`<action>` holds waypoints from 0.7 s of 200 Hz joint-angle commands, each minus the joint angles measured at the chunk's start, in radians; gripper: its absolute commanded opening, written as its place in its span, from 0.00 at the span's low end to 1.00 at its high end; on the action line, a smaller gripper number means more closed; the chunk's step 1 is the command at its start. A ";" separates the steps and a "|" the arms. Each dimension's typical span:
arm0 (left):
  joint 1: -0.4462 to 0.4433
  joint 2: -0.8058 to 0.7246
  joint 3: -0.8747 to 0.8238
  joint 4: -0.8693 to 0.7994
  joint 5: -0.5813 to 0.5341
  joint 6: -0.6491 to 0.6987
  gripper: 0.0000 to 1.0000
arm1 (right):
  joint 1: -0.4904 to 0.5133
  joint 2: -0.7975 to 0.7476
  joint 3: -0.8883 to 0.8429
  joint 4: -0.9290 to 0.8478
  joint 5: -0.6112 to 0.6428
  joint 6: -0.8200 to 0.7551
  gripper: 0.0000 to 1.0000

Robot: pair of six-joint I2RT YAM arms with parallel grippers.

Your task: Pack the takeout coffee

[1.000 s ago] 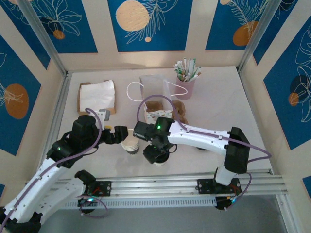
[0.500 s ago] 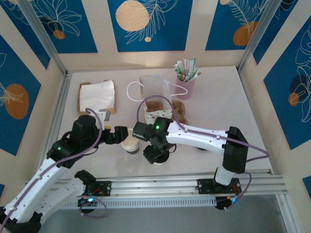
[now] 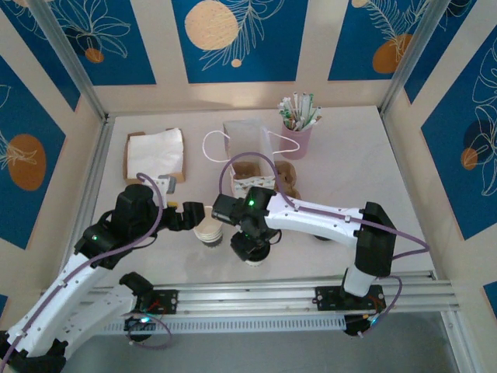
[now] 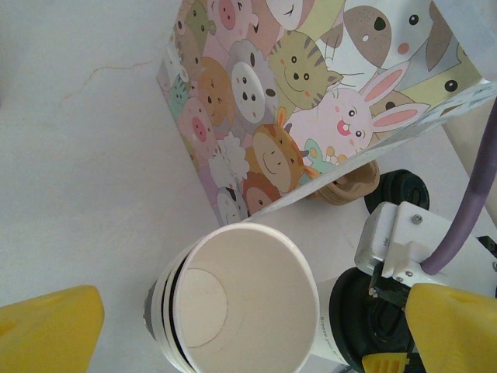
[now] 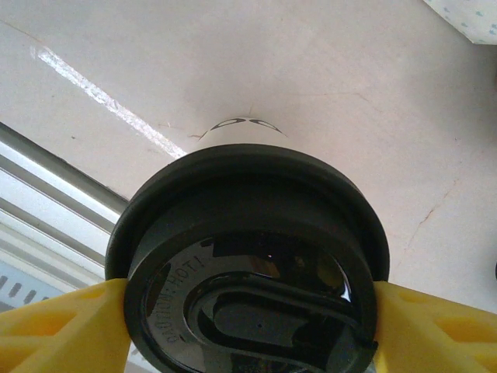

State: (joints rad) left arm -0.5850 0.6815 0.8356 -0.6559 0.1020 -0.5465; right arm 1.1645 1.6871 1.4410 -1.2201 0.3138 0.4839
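Takeout coffee (image 3: 257, 259), a small whitish paper cup under a round black sip lid, stood upright on the near part of the table (image 3: 373, 171), close to the metal rail (image 3: 272, 295) along the front edge. The right gripper (image 3: 252, 249) hung directly over it. In the right wrist view the lid (image 5: 248, 256) sat between the two yellow fingers (image 5: 54, 326), and each finger pressed against the lid's rim, so the right gripper (image 5: 248, 311) held the coffee by its lid.

Just left of the coffee stood a stack of lidless cream cups (image 3: 208, 231). The left gripper (image 3: 191, 213) hovered beside the stack with its jaws spread wide and nothing in them. In the left wrist view the stack (image 4: 241, 303) showed from above, with the coffee (image 4: 353, 322) close on its right.

The tabletop was pale, almost white, with faint hairline veins like marble, and glossy enough to catch a streak of light. Behind the cups stood an animal-print paper bag (image 3: 250, 185), its cartoon faces clear in the left wrist view (image 4: 295, 101). Farther back were a pink cup of paper-wrapped sticks (image 3: 297, 140) and a brown tray of white napkins (image 3: 155, 154).

Cream walls enclosed the table on three sides. They carried deep blue panels (image 3: 233, 39) with white leaf outlines and orange discs. Slim aluminium posts (image 3: 66, 58) rose at the back corners.
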 commanded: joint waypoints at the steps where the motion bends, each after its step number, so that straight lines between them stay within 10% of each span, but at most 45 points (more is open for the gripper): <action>1: -0.004 -0.002 0.000 0.002 -0.007 0.016 1.00 | -0.003 -0.001 0.020 -0.019 -0.016 0.015 0.73; 140: -0.004 0.030 0.075 0.023 -0.068 0.013 1.00 | -0.014 -0.251 0.052 -0.031 -0.073 -0.010 0.69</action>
State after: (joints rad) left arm -0.5850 0.6998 0.8532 -0.6510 0.0795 -0.5465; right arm 1.1584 1.4960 1.4517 -1.2251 0.2840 0.4789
